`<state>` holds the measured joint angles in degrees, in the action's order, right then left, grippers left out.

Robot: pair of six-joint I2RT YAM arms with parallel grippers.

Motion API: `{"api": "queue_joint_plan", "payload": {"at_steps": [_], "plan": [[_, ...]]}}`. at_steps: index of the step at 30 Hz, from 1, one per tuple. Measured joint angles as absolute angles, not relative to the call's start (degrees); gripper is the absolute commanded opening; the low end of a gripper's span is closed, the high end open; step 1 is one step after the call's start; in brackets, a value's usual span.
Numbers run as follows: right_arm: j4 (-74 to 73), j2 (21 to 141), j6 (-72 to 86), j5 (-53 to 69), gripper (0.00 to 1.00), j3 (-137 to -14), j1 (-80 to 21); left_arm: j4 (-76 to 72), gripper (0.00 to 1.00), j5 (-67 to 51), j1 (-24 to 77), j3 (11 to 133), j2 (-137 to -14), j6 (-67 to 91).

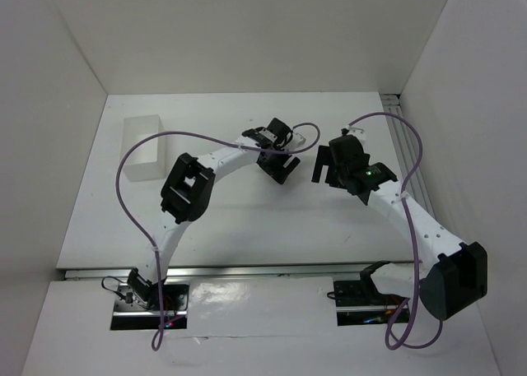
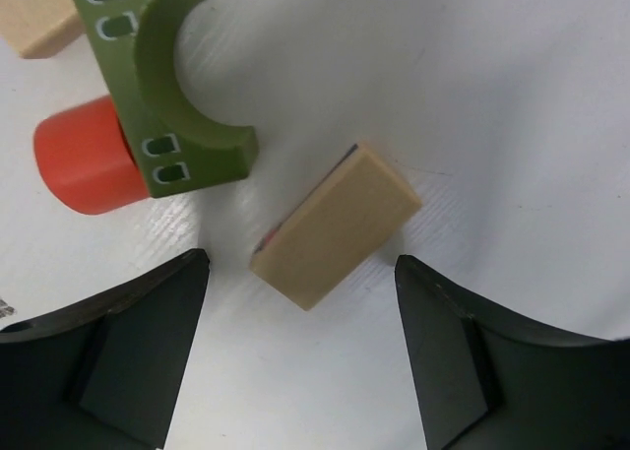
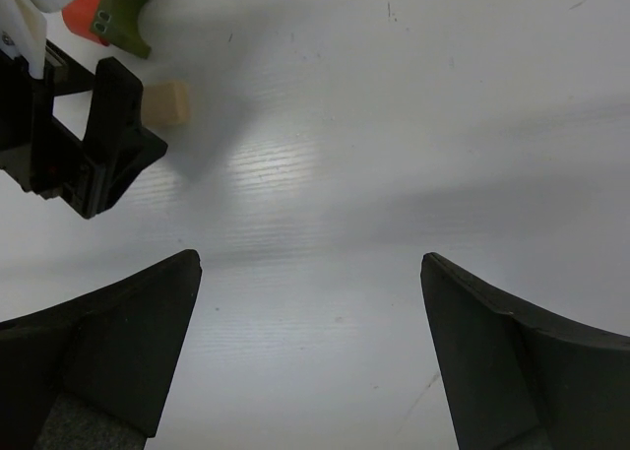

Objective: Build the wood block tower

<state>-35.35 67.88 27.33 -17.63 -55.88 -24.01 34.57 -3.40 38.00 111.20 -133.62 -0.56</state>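
Observation:
The blocks lie loose on the white table; no stack stands. In the left wrist view a dark green arch block (image 2: 162, 86) lies on its side against a red cylinder (image 2: 84, 155). A pale tan flat block (image 2: 335, 224) lies just ahead of my open left gripper (image 2: 302, 263), its near corner between the fingertips and touching neither. A second tan block (image 2: 34, 17) shows at the top left. My right gripper (image 3: 310, 261) is open and empty over bare table. It sees the green arch (image 3: 133, 12), the red cylinder (image 3: 79, 15) and the tan block (image 3: 167, 103) beside the left gripper (image 3: 98, 145).
A white rectangular box (image 1: 150, 148) stands at the back left of the table (image 1: 247, 220). The two grippers, left (image 1: 278, 165) and right (image 1: 324, 169), are close together mid-table. White walls enclose the table on three sides, and purple cables loop above both arms.

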Motion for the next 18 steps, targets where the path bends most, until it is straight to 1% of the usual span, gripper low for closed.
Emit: {"api": "queue_joint_plan", "payload": {"at_steps": [3, 4, 9, 10, 13, 14, 17, 18], "plan": [[-35.9, 67.6, 27.4, -17.8, 1.00, -55.9, -24.0, 34.3, 0.86, -3.5, 37.6, 111.4, -133.8, -2.1], [-36.1, 67.4, 27.4, -17.9, 1.00, -55.9, -24.0, 34.5, 0.83, -3.5, 37.5, 112.1, -134.1, -2.7], [-36.6, 67.0, 27.4, -18.1, 1.00, -55.9, -24.0, 34.5, 0.76, -4.5, 37.4, 115.3, -136.2, -3.2], [-36.7, 67.0, 27.4, -18.2, 1.00, -55.9, -24.0, 34.6, 0.74, -4.8, 37.4, 115.4, -136.2, -3.2], [-37.0, 67.0, 27.4, -18.5, 1.00, -55.9, -24.0, 33.7, 0.59, -5.7, 37.5, 114.7, -136.0, -3.1], [-37.0, 67.0, 27.4, -18.5, 1.00, -55.9, -24.0, 32.8, 0.49, -5.8, 37.5, 113.8, -135.6, -2.9], [-37.0, 67.0, 27.4, -18.5, 1.00, -55.9, -24.0, 32.0, 0.49, -6.0, 37.9, 111.7, -134.5, -2.7], [-37.0, 67.0, 27.4, -18.5, 1.00, -55.9, -24.0, 31.9, 0.50, -5.9, 38.1, 111.4, -134.2, -2.6]]}}
